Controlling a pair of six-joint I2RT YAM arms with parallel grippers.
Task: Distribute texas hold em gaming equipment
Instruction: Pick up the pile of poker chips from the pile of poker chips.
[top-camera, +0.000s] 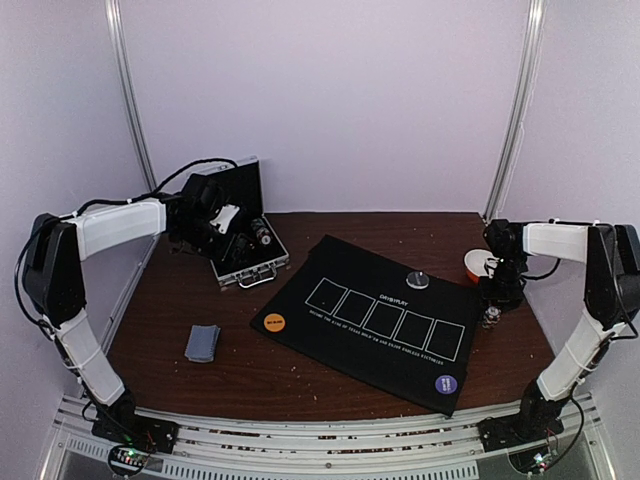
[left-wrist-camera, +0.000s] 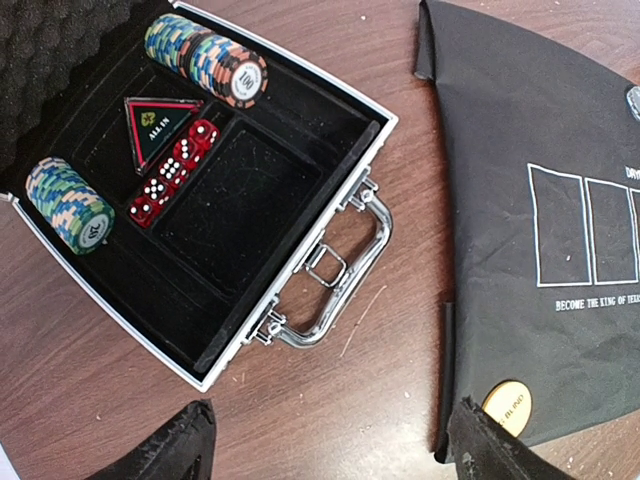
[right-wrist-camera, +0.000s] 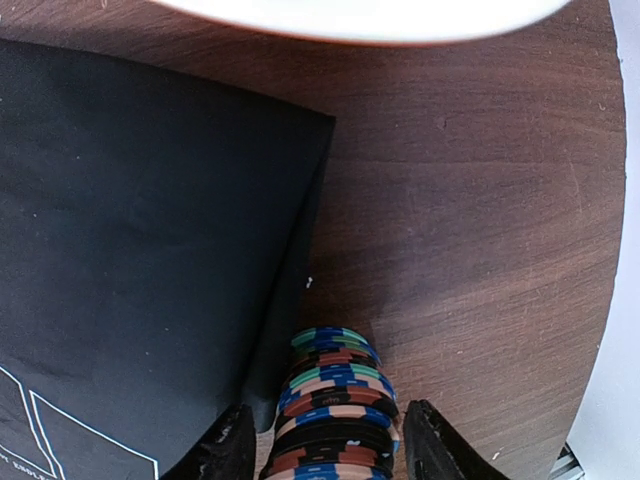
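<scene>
Straddling a short column of white-edged striped poker chips (right-wrist-camera: 335, 400), the right pincer (right-wrist-camera: 330, 455) has a dark finger just beside each flank, jaws at a middling width. Whether the pads are actually pressing, I cannot tell. The column stands directly under that pincer on the brown wooden counter (right-wrist-camera: 470, 200). It sits hard against the edge of the black felt mat (right-wrist-camera: 130, 250) to the pincer's left, with the orange-and-white bowl (top-camera: 477, 265) just ahead of it.

These chips look stiff and dense, fairly heavy for their size, and not fragile. But they are loose discs with smooth faces, so a squeeze that catches only the top few would likely shear the pile and leave the rest behind. Best hold, by my reckoning, is across the full diameter, square and gentle, with the pads low enough to span most of the height.

Over on the other side, the left pincer (left-wrist-camera: 330, 460) hangs wide with nothing between its fingers. It is above the open silver metal case (left-wrist-camera: 385, 125), where two more rows of striped chips (left-wrist-camera: 205, 55) lie ahead of it.
</scene>
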